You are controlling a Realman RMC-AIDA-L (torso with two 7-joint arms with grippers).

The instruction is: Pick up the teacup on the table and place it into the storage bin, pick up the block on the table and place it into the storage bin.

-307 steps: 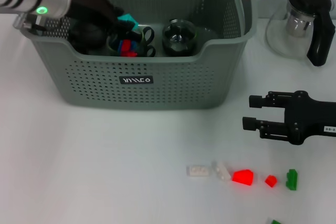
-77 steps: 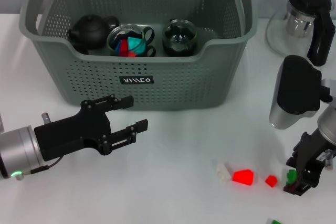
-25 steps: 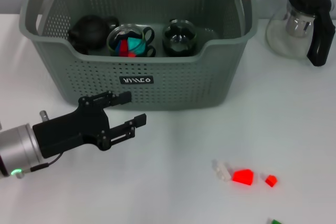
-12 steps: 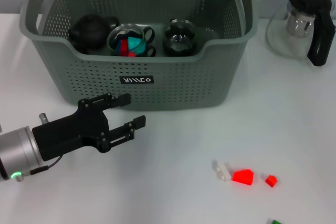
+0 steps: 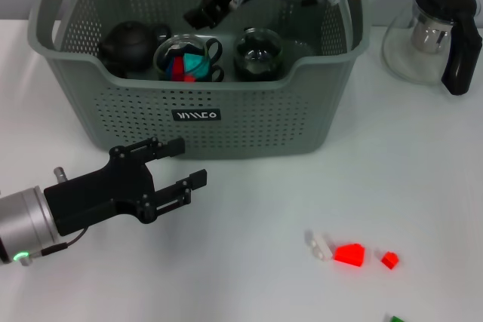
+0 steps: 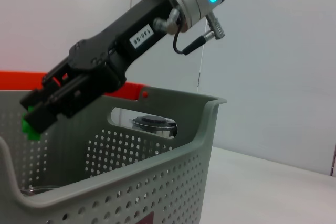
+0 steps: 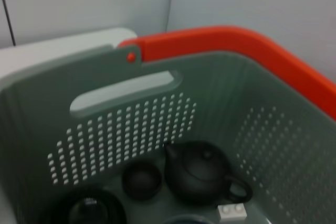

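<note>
The grey storage bin (image 5: 196, 115) stands at the back of the table. Inside it are a glass teacup (image 5: 185, 58) filled with coloured blocks, a second glass teacup (image 5: 256, 52) and a black teapot (image 5: 130, 44). My right gripper (image 5: 198, 14) reaches down over the bin from the back. In the left wrist view, that right gripper (image 6: 37, 120) is shut on a small green block (image 6: 30, 128) above the bin's inside. My left gripper (image 5: 185, 162) hovers open and holds nothing, low in front of the bin.
Two red blocks (image 5: 349, 254) (image 5: 389, 260), a clear block (image 5: 318, 244) and a green piece (image 5: 396, 319) lie on the table at front right. A glass kettle (image 5: 438, 32) with a black handle stands at back right. The right wrist view shows a white block (image 7: 232, 211) on the bin floor.
My right arm has come in from the top and reached further over the bin with the green block. The left gripper has drifted slightly lower.
</note>
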